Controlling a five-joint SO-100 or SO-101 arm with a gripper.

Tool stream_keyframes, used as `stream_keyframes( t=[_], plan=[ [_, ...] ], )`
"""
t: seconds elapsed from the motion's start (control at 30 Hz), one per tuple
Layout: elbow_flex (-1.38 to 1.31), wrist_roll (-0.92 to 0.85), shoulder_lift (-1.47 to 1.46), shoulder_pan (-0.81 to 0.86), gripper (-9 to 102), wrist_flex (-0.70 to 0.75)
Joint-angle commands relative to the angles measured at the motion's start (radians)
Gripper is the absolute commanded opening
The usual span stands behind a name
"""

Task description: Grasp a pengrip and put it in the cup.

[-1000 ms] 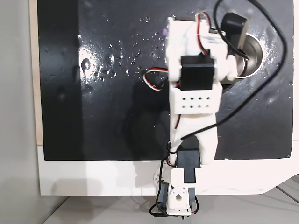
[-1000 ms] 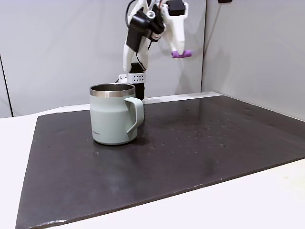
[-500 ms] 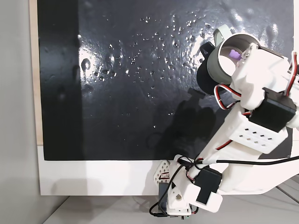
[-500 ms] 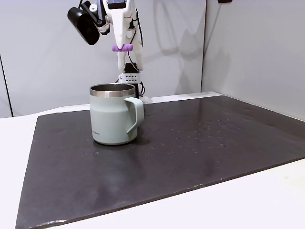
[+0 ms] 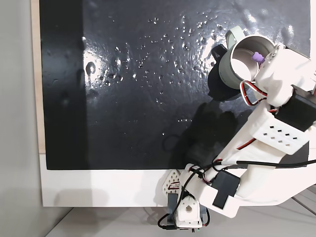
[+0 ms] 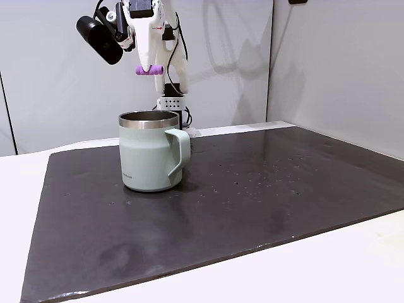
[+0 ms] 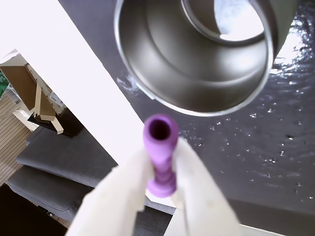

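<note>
The pengrip (image 6: pixel 149 70), pinched crosswise in the closed pincer (image 6: pixel 148 67), lay level, high above the cup (image 6: pixel 149 151) and over its rim.

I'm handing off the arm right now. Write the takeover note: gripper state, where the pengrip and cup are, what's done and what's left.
Gripper: shut on the pengrip, held crosswise between the fingertips, well above the table.
Cup: upright on the dark mat, handle toward the right in the fixed side view; its steel inside looks empty in the wrist view.
Done: pengrip grasped, lifted, brought over the cup. From above it sits over the opening, near the rim.
Left: centre if needed, lower, open the gripper, withdraw.
</note>
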Motion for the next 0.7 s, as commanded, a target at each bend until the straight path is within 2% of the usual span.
stream_keyframes(
  t=[0.0,0.07,0.2,0.67],
  plan=[
    [-0.067,0.008,0.005,0.012,21,0.003],
    [-0.066,0.008,0.005,0.012,28,0.003],
    [-0.075,0.006,-0.008,0.012,30,0.003],
    [-0.091,0.020,-0.015,-0.017,29,0.006]
  ],
)
